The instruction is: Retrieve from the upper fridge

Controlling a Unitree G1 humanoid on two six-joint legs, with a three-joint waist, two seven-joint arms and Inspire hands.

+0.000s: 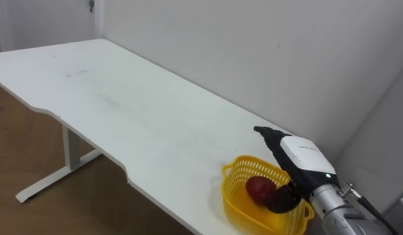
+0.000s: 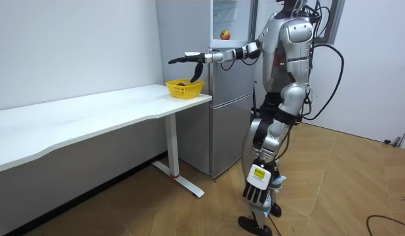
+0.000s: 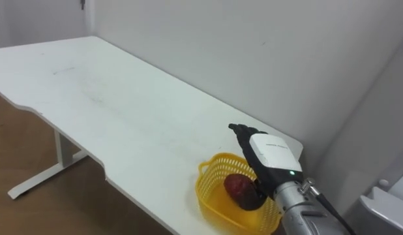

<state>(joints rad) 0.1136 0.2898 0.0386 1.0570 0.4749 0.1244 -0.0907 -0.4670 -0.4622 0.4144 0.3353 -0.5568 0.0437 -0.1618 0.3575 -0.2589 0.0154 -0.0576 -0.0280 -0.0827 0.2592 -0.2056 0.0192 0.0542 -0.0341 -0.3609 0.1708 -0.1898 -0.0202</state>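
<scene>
A long white counter (image 1: 123, 111) runs from the upper left of the frame down to the lower right, its far edge against a pale wall and its near edge cut in a soft wave. Its top is smooth and flat. A yellow plastic basket (image 1: 235, 196) with slotted walls sits directly on it at the lower right, near the counter's end and its near edge. A white metal leg (image 1: 70, 153) with a long flat foot holds the counter up at the lower left, standing on a brown wooden floor (image 1: 19, 130).
</scene>
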